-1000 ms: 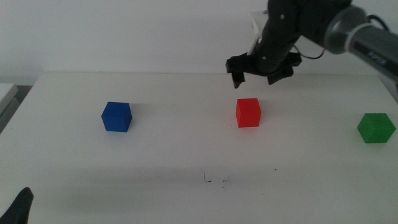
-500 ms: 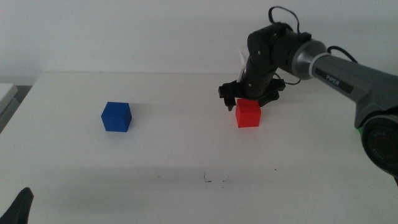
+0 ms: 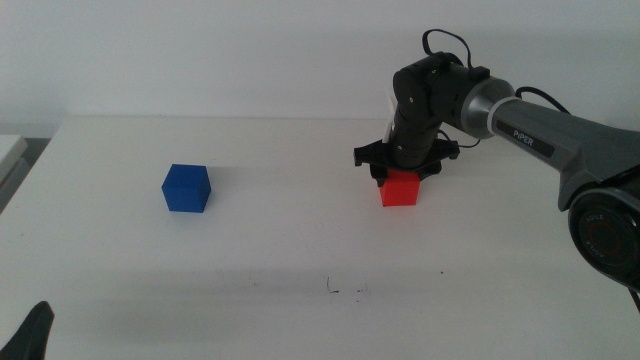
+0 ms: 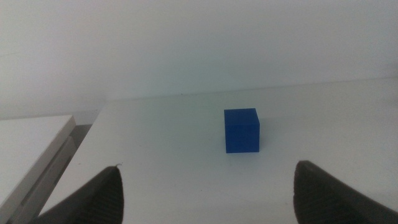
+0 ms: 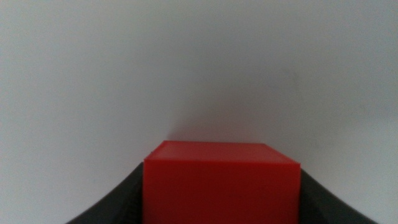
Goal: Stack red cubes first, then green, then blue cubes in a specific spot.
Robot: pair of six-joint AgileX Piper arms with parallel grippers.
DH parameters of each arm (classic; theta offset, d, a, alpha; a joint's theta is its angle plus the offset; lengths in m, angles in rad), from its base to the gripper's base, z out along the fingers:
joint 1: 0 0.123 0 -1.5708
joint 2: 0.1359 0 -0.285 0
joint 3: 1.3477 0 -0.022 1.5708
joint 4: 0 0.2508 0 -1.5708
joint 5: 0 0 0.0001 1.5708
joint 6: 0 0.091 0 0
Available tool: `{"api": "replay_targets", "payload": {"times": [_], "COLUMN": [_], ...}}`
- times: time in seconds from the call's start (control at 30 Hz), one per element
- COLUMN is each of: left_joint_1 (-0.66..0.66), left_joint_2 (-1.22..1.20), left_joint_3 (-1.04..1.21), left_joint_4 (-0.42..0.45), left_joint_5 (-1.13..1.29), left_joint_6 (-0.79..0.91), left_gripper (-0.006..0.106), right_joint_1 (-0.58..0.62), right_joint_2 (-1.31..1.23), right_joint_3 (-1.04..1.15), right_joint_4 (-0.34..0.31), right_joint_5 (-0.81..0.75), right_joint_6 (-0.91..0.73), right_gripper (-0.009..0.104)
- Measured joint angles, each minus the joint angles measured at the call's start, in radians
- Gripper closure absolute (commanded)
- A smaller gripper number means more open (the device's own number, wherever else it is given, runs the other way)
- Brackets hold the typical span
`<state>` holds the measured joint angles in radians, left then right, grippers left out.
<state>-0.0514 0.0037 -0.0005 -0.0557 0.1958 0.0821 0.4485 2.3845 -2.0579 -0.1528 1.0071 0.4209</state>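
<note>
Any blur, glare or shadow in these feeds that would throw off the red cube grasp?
Middle view: sharp, even light, no glare; right gripper over the red cube. Right wrist view: cube fills the bottom, soft-focused, jaws dim beside it. Left wrist view: blue cube clear, left gripper jaws blurred at the edge.

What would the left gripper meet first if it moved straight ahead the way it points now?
Probably the wall behind the table: the blue cube sits on the table ahead of the open left gripper, slightly off-centre, but below its path. The depth is unclear.
</note>
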Motion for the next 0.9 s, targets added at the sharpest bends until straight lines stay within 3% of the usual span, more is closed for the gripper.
{"api": "replay_targets", "payload": {"times": [0.2, 0.47, 0.63, 0.9], "left_joint_1": [0.0, 0.0, 0.0, 0.0], "left_joint_2": [0.0, 0.0, 0.0, 0.0], "left_joint_3": [0.0, 0.0, 0.0, 0.0], "left_joint_4": [0.0, 0.0, 0.0, 0.0], "left_joint_5": [0.0, 0.0, 0.0, 0.0], "left_joint_6": [0.0, 0.0, 0.0, 0.0], "left_gripper": [0.007, 0.007, 0.007, 0.007], "right_joint_1": [0.02, 0.229, 0.292, 0.344], "right_joint_2": [-0.122, -0.437, -0.44, -0.376], "right_joint_3": [0.047, 0.464, 0.547, 0.548], "right_joint_4": [-0.011, -0.116, -0.134, -0.186], "right_joint_5": [0.077, -0.108, -0.123, -0.14], "right_joint_6": [0.072, 0.35, 0.51, 0.608], "right_gripper": [0.096, 0.096, 0.096, 0.096]}}
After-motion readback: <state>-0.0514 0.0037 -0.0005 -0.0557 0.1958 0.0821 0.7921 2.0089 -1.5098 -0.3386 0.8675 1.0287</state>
